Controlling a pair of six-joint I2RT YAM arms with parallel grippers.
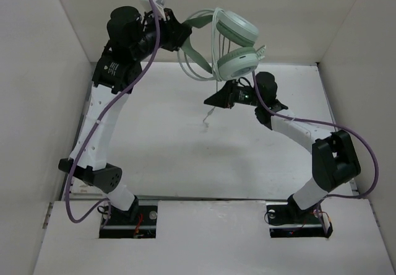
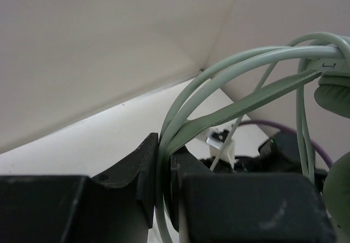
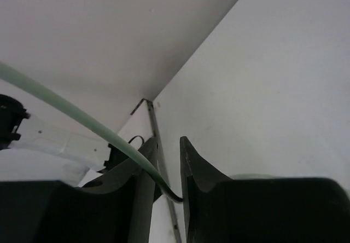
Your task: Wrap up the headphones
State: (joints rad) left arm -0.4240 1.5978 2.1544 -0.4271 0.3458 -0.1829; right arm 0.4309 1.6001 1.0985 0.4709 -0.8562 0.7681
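Headphones [image 1: 238,46], pale mint-green, hang in the air above the far end of the white table [image 1: 161,157]. The left gripper [image 1: 179,36] is clamped on the flat headband [image 2: 246,103] together with loops of thin cable [image 2: 219,70]. The right gripper [image 1: 213,100] is partly open around the cable near its loose end. The set looks light. The band seems springy and the cable limp and slippery, so the band is probably the safest place to hold.

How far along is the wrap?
Done: several loops of thin pale-green cable lie along the headband of the pale mint-green over-ear headphones, clamped in the left end effector. In hand: the cable's tail runs through the right end effector. Left: winding that tail.
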